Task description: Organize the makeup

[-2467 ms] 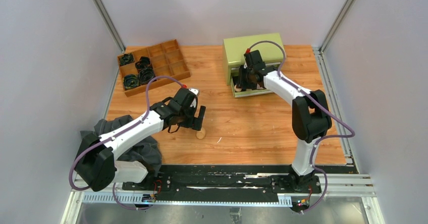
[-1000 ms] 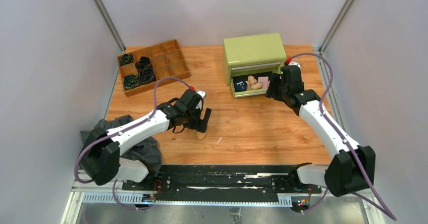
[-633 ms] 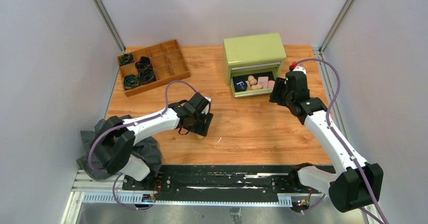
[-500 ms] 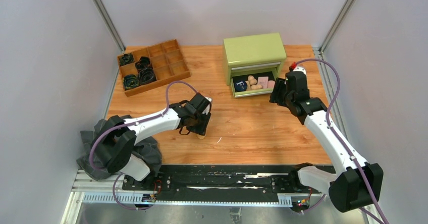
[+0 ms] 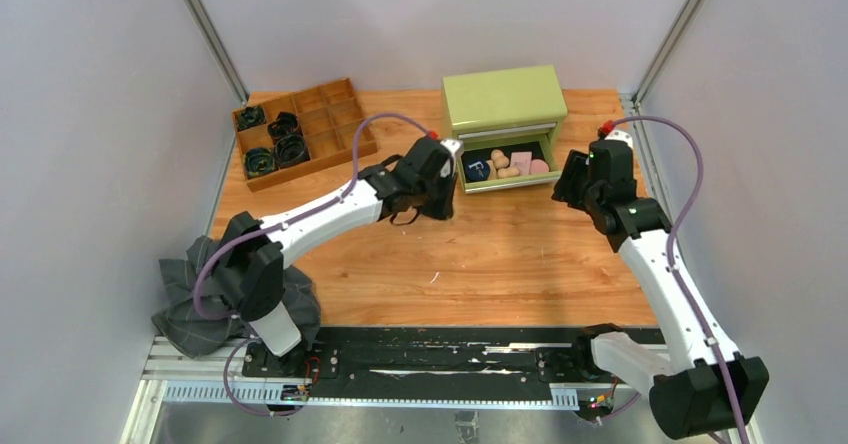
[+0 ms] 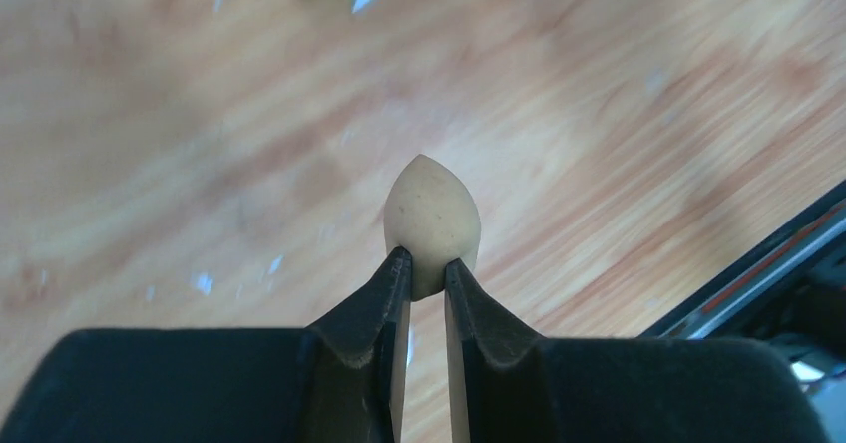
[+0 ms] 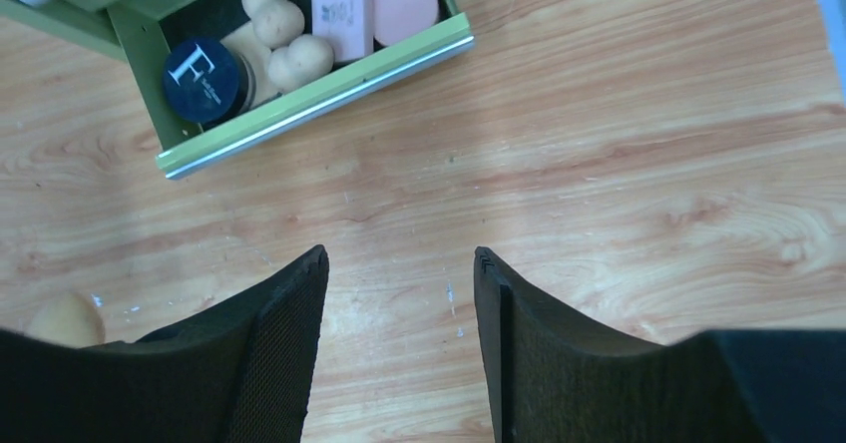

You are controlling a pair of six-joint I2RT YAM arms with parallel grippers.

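In the left wrist view my left gripper is shut on a beige egg-shaped sponge, held above the wooden table. Seen from the top, the left gripper hangs just left of the open green drawer. The drawer holds a dark compact marked "F", two beige sponges, a pink square pad and a pink round puff. My right gripper is open and empty over bare wood in front of the drawer, and stands to the drawer's right.
The green cabinet stands at the back centre. A wooden divided tray with black coiled bands sits at the back left. A dark grey cloth lies at the left arm's base.
My left gripper shut on the sponge near the table's front, lifted it and carried it up to the drawer's left. The right arm drew back to the right.
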